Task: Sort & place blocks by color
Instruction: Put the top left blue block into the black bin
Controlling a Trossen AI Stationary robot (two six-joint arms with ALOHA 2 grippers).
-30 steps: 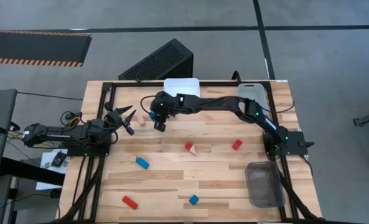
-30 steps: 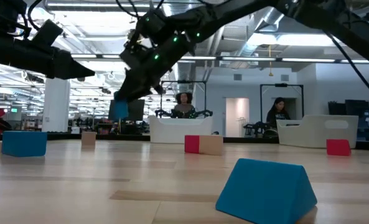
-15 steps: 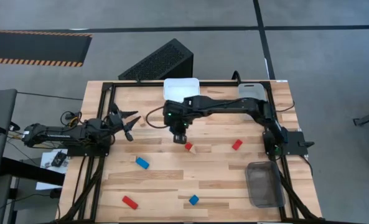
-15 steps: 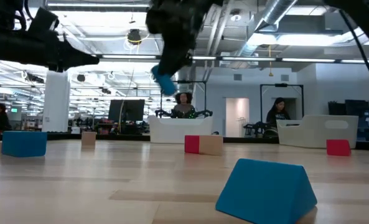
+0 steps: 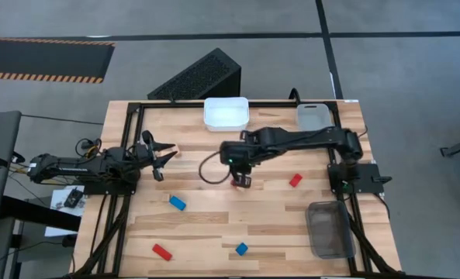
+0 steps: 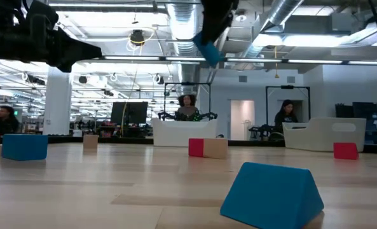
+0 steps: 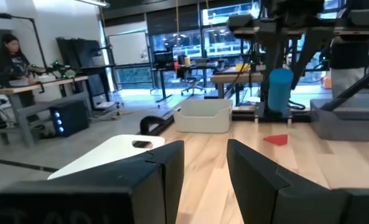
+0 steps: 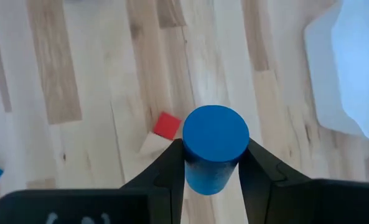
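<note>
My right gripper (image 5: 241, 180) hangs over the middle of the table, shut on a blue cylinder block (image 8: 215, 146), which also shows high in the low view (image 6: 208, 51). Below it on the wood lie a red block (image 8: 167, 124) and a pale wooden wedge (image 8: 148, 144), side by side. My left gripper (image 5: 158, 155) waits at the table's left edge, open and holding nothing, beside a pale block (image 5: 174, 152). More blocks lie flat on the table: a red one (image 5: 295, 180), a blue one (image 5: 177, 203), a red one (image 5: 161, 251) and a blue one (image 5: 241, 249). My right gripper pinches the cylinder's round side (image 8: 193, 171) between its two fingers (image 8: 169, 165). The fingers slant steeply down from above, and the cylinder's flat end (image 8: 215, 134) faces the wrist camera. The block is lifted well clear of the table, roughly upright below the fingers (image 7: 280, 87).
A white bin (image 5: 226, 113) and a clear bin (image 5: 315, 116) stand at the far edge. A grey bin (image 5: 329, 229) stands near the right front corner. A black frame (image 5: 129, 124) runs around the table.
My right gripper has carried the blue cylinder up and away from the far left, toward the table's middle and near side, tipping more steeply downward. My left gripper has turned at its wrist without leaving its place.
</note>
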